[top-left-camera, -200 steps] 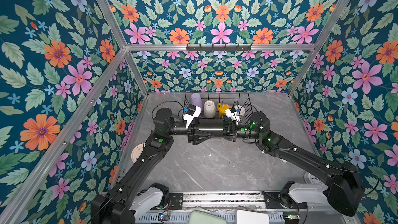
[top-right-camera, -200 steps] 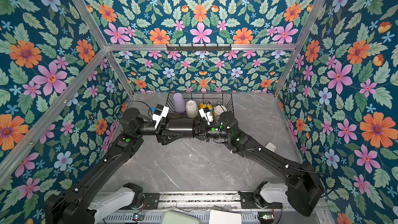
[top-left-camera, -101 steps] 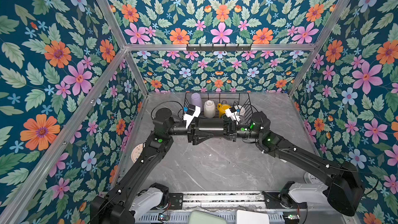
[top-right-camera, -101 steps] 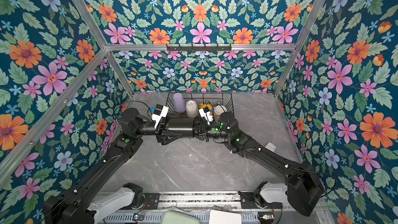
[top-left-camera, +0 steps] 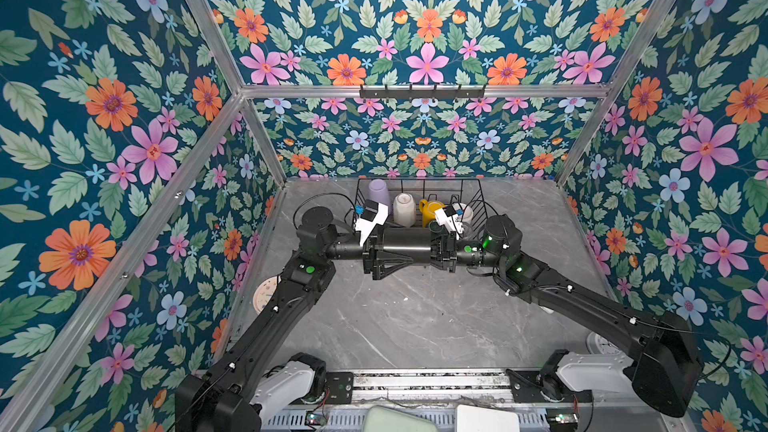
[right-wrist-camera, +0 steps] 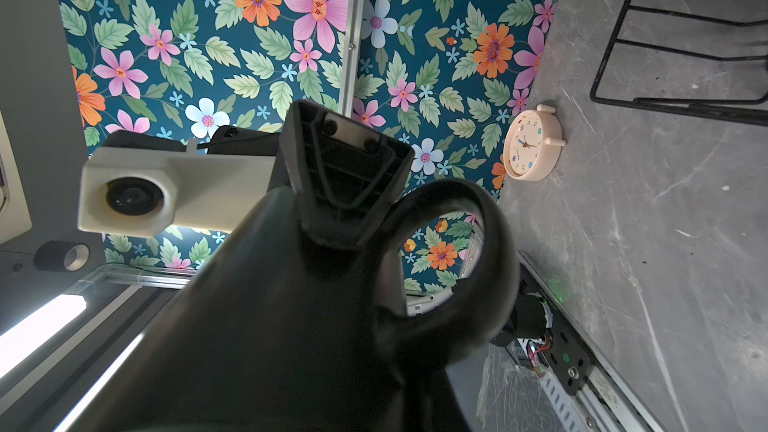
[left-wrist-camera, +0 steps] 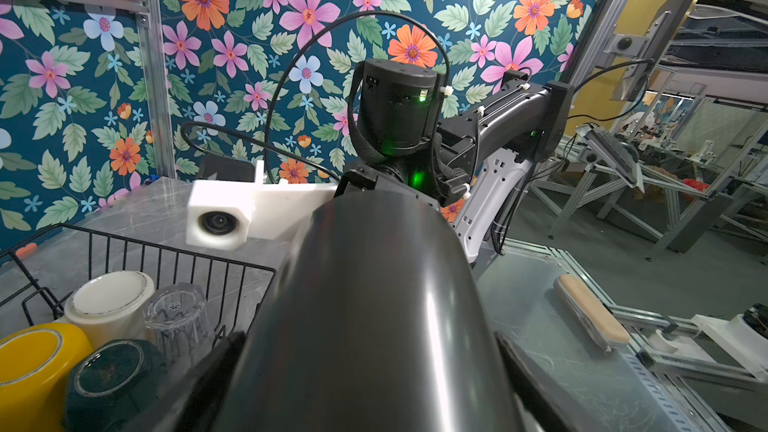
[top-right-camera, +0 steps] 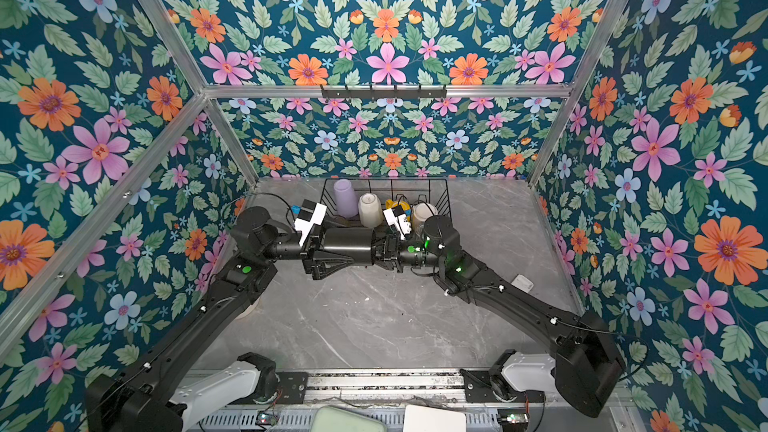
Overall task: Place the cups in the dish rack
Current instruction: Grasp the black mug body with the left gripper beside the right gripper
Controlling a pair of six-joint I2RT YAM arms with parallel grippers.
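Mid-frame in both top views, the black mug (top-left-camera: 403,243) hangs sideways between two grippers, just in front of the dish rack (top-left-camera: 432,179).

Held clear of the counter (top-left-camera: 415,326), the mug has not shifted in the last second. What has changed is the left gripper (left-wrist-camera: 366,335): its jaws have spread wider and now straddle the mug's body, though I cannot tell whether they still touch it. At the mug's other end the right gripper (top-left-camera: 437,245) has its jaws pinched together, apparently on the mug's edge. That reads as a hand-over to the left arm, which would carry this cup alone. Higher in the frame, the lilac tumbler (top-left-camera: 379,193), a white mug (top-left-camera: 403,209) and the yellow mug (top-left-camera: 430,206) already stand in the rack.
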